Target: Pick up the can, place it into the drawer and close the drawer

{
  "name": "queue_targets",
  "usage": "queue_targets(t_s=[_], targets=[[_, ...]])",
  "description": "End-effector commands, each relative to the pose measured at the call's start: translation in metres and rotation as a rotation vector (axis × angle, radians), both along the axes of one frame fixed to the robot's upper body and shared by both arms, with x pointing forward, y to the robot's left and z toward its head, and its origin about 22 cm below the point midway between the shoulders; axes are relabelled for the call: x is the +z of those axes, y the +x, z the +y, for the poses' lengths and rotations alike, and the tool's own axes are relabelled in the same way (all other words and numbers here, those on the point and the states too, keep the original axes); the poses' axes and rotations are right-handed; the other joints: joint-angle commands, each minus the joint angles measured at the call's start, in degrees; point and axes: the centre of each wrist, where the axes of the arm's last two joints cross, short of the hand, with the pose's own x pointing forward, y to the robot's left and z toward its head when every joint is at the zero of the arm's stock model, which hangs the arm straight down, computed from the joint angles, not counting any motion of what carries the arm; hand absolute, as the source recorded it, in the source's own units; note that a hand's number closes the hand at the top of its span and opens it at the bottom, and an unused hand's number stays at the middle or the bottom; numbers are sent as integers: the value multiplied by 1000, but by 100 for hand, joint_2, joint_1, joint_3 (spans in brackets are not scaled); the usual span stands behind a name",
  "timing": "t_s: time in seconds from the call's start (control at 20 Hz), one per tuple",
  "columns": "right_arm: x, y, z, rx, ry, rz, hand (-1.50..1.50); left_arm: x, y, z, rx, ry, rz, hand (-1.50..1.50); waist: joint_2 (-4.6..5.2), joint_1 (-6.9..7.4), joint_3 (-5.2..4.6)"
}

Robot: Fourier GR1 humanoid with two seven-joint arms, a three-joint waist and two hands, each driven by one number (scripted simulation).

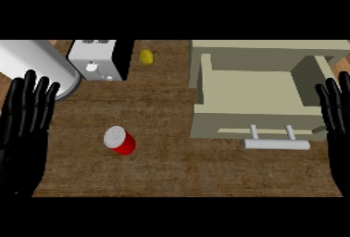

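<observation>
A red can [120, 140] with a silver top stands on the brown wooden counter, left of centre. To its right, a beige drawer [249, 121] is pulled open and shows nothing inside, its white bar handle [276, 144] facing me. My left hand [26, 115] rests open at the left edge, fingers up, well left of the can. At the right edge my right hand [336, 113] also stays open with fingers up, beside the drawer's right wall. Neither hand touches anything.
A white toaster-like appliance [99, 60] stands at the back left, beside a large white cylinder [37, 65]. A small yellow object [146, 56] lies at the back centre. The beige cabinet [266, 48] holds the drawer at the back right.
</observation>
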Motion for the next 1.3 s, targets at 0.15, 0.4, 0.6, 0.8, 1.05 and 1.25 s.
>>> queue_targets(t_s=[0.15,0.4,0.6,0.8,1.05,1.25], targets=[[1,0,9,64,19,8,-150,-2,4,-9,-368,-10,13,-150,-43,-142,42],[-23,-8,-7,-177,117,266,-150,-30,-9,29,-394,148,366,-150,-44,-121,40],[-32,-18,-22,-177,104,273,-150,5,-12,58,-399,154,366,-150,-49,-99,49],[-29,-42,-55,-185,74,268,-150,9,-20,70,-414,146,390,-150,-51,-120,49],[-31,-52,-57,-198,106,265,-150,20,-23,81,-410,129,370,-150,-48,-111,48],[-32,-67,-62,-187,98,271,-150,17,-36,97,-412,101,401,-150,-50,-108,47]])
